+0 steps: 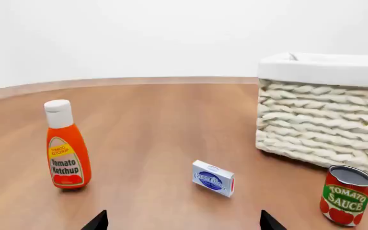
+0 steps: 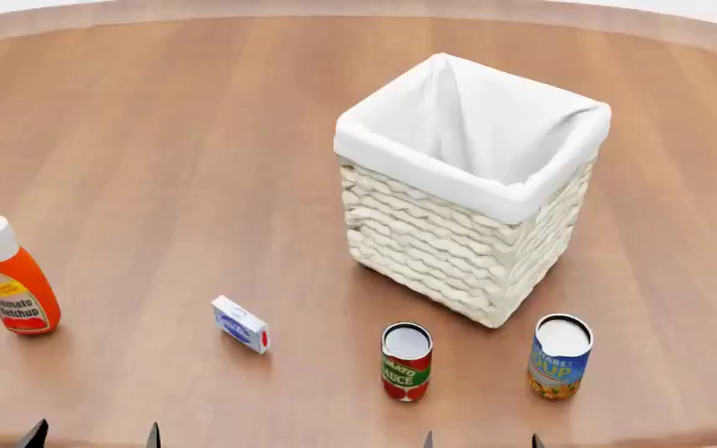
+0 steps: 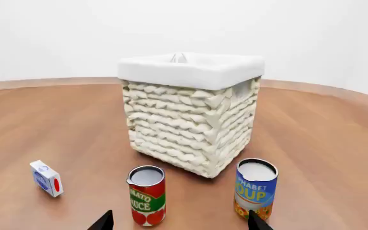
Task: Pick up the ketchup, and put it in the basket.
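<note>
The ketchup is an orange-red squeeze bottle with a white cap, standing upright at the table's left. In the left wrist view the ketchup stands ahead of my left gripper and off to one side, well apart from it. That gripper is open and holds nothing. The basket is a tall cream wicker box with a white liner, at centre right; the basket stands in the middle of the right wrist view. My right gripper is open and empty, short of two cans. Only dark fingertips show at the head view's bottom edge.
A small blue-and-white box lies between the ketchup and the basket. A tomato sauce can and a blue-and-orange soup can stand in front of the basket. The round wooden table stretches wide to the left and back.
</note>
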{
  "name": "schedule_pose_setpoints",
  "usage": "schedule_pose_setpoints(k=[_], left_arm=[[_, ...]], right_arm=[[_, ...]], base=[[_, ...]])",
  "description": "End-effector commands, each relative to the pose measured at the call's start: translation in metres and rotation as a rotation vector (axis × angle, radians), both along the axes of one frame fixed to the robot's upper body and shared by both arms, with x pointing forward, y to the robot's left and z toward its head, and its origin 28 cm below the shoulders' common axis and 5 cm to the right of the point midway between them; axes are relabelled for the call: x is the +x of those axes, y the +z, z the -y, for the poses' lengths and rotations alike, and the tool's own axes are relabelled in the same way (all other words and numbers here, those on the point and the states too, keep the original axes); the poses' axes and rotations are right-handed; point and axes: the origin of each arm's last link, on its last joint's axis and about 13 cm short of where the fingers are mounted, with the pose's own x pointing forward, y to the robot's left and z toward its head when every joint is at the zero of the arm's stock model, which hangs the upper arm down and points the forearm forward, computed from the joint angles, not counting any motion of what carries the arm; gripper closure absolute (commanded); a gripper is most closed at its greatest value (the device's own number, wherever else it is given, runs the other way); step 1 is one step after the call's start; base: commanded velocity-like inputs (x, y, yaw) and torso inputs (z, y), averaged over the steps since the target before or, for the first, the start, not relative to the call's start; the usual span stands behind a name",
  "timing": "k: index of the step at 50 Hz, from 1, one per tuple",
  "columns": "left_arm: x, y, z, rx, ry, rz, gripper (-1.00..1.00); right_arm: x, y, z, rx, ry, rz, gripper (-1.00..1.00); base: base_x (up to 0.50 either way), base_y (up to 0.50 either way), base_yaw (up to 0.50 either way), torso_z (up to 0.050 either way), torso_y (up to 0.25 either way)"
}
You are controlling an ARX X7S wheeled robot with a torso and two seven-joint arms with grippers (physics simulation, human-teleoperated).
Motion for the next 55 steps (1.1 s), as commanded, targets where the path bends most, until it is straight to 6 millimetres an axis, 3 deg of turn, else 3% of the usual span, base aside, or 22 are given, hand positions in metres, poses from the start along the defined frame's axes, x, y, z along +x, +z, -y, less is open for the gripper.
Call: schedule_pose_setpoints(k=[1, 7, 11, 14, 19, 28, 42, 47, 55], left_arm=[[-0.001, 0.000, 0.000, -0.031, -0.021, 0.004, -1.00], [-0.005, 0.007, 0.002, -0.126, -0.056, -0.071, -1.00], [-0.015, 0.021, -0.003, -0.026, 0.028, -0.007, -1.00], [-0.025, 0.039, -0.007, -0.023, -0.044, 0.028, -1.00], [-0.032, 0.050, -0.008, -0.004, -0.064, 0.125, -1.00], [-0.033, 0.050, -0.008, 0.056, -0.050, 0.167, -1.00], [-0.031, 0.061, -0.018, 0.026, 0.018, 0.189, -1.00], [-0.026, 0.049, -0.017, 0.028, 0.006, 0.154, -1.00], [-0.028, 0.050, -0.017, 0.026, 0.002, 0.158, -1.00]], right_arm=[[-0.002, 0.001, -0.001, -0.013, 0.006, -0.014, -1.00], [-0.010, 0.012, 0.002, -0.049, -0.025, 0.047, -1.00], [-0.016, 0.023, 0.010, -0.063, -0.066, 0.105, -1.00], [-0.017, 0.033, 0.018, -0.058, -0.103, 0.127, -1.00], [-0.022, 0.039, 0.019, -0.054, -0.064, 0.158, -1.00], [-0.019, 0.037, 0.018, -0.076, -0.075, 0.108, -1.00], [-0.014, 0.035, 0.016, -0.190, -0.114, 0.153, -1.00], [-0.016, 0.034, 0.018, -0.170, -0.101, 0.184, -1.00], [-0.016, 0.033, 0.017, -0.206, -0.107, 0.184, -1.00]], base=[[0.00, 0.00, 0.00, 0.000, 0.000], [0.00, 0.00, 0.00, 0.000, 0.000], [0.00, 0.00, 0.00, 0.000, 0.000], [0.00, 0.00, 0.00, 0.000, 0.000], [0.10, 0.00, 0.00, 0.000, 0.000], [0.47, 0.00, 0.00, 0.000, 0.000], [0.02, 0.31, 0.00, 0.000, 0.000], [0.01, 0.10, 0.00, 0.000, 0.000], [0.00, 0.27, 0.00, 0.000, 0.000]])
